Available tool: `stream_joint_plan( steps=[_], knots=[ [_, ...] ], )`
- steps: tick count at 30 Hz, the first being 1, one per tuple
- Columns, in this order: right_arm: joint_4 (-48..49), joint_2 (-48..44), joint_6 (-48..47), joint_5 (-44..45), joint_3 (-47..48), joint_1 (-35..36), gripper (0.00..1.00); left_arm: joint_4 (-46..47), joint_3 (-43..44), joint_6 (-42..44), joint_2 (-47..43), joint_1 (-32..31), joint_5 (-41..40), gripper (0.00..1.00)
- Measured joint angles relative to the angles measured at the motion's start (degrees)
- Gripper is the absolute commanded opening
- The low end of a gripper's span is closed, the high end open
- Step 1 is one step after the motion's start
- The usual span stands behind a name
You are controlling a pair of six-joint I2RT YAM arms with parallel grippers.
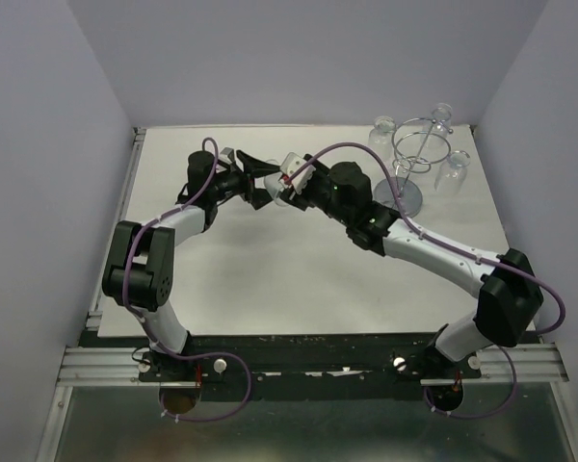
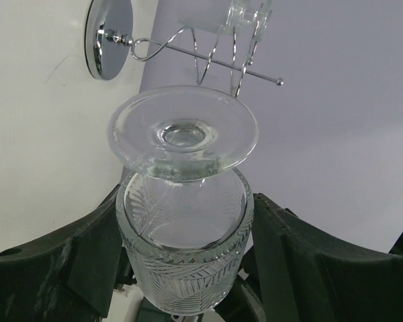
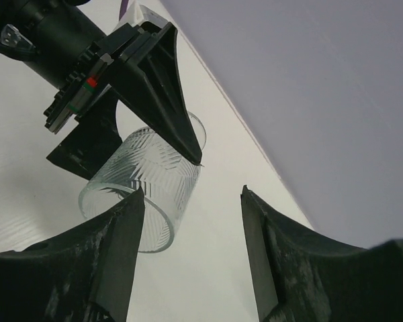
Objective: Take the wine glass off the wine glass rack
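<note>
Wine glass (image 2: 181, 255), clear with cut-pattern bowl, lying pinched by its bowl between black left claw (image 1: 262, 183) fingers; black right claw (image 3: 191, 198) gaping just beside its rim. Risking slipping through that smooth-sided grip, or clipping shiny chrome wire rack (image 2: 109, 37) standing beyond right claw.

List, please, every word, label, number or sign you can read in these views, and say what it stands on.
None: no readable text in any view.
The wine glass carries only a cut pattern; the wine glass rack is bare chrome.
The left gripper shows small red and green marks in the right wrist view, no lettering.
</note>
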Motion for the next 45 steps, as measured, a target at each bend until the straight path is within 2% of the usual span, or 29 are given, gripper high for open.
stream_joint_plan(
  steps=[10,23,25,27,29,30,32,34,35,40,45],
  knots=[
    [0.20,3.10,-1.09,0.59,1.64,0.42,0.64,-3.21,-1.81,-1.60,-0.83,1.68,-1.20,0.00],
    [-2.38,5.31,-7.19,-1.33,3.17,0.42,0.61,-4.33,-2.23,-1.75,-1.51,2.25,-1.18,0.00],
    [-2.38,6.91,-7.28,-1.25,4.42,0.42,0.54,-4.44,-2.23,-1.84,-1.57,2.27,-1.22,0.00],
    [-2.36,8.26,-7.32,-1.14,5.22,0.42,0.42,-4.55,-2.23,-1.97,-1.73,2.29,-1.27,0.00],
    [-2.27,9.44,-7.28,-1.07,5.86,0.42,0.21,-4.61,-2.23,-2.21,-1.88,2.54,-1.49,0.00],
    [-2.43,9.97,-7.08,-1.11,6.19,0.42,0.14,-4.66,-2.23,-2.47,-1.92,2.69,-1.73,0.24],
    [-2.56,10.67,-7.21,-1.01,6.62,0.68,0.01,-5.11,-2.23,-2.86,-1.92,3.02,-2.23,0.60],
    [-3.28,11.23,-7.45,-0.94,7.58,0.74,0.01,-7.10,-2.23,-3.93,-1.92,3.17,-2.27,0.80],
    [-4.28,11.61,-7.41,-0.92,8.26,0.72,0.01,-8.28,-2.23,-4.37,-1.92,3.26,-2.27,0.99],
    [-9.07,14.86,-4.04,0.57,14.47,0.72,0.01,-11.56,-2.23,-2.40,-2.21,4.59,-2.19,0.99],
    [-19.54,20.72,-0.52,2.08,26.80,0.87,0.01,-14.43,-2.40,1.27,-4.02,9.35,-2.29,0.99]
  ],
)
